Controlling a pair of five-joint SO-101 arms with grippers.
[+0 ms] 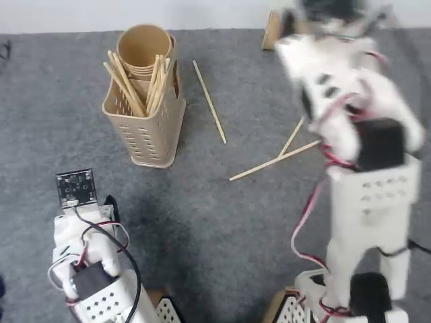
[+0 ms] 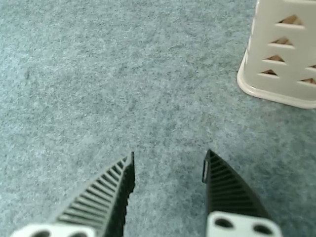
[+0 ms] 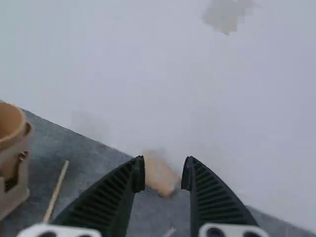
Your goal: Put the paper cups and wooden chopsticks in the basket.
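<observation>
A beige slotted basket (image 1: 145, 114) stands on the grey carpet, holding stacked paper cups (image 1: 143, 46) and several wooden chopsticks (image 1: 128, 84). Three loose chopsticks lie to its right: one (image 1: 209, 101) close by, and two (image 1: 275, 161) (image 1: 291, 138) under the raised right arm (image 1: 343, 101). My left gripper (image 2: 168, 162) is open just above bare carpet, short of the basket (image 2: 281, 54). My right gripper (image 3: 163, 170) is open and empty, raised and pointing at the white wall. The top cup (image 3: 10, 128) and one chopstick (image 3: 55, 192) sit off to its side.
A tan paper cup (image 1: 273, 30) lies on its side at the carpet's far edge by the wall, and shows beyond the right fingers as a tan shape (image 3: 160, 175). The left arm (image 1: 87, 256) sits at the near left. Open carpet lies between the arms.
</observation>
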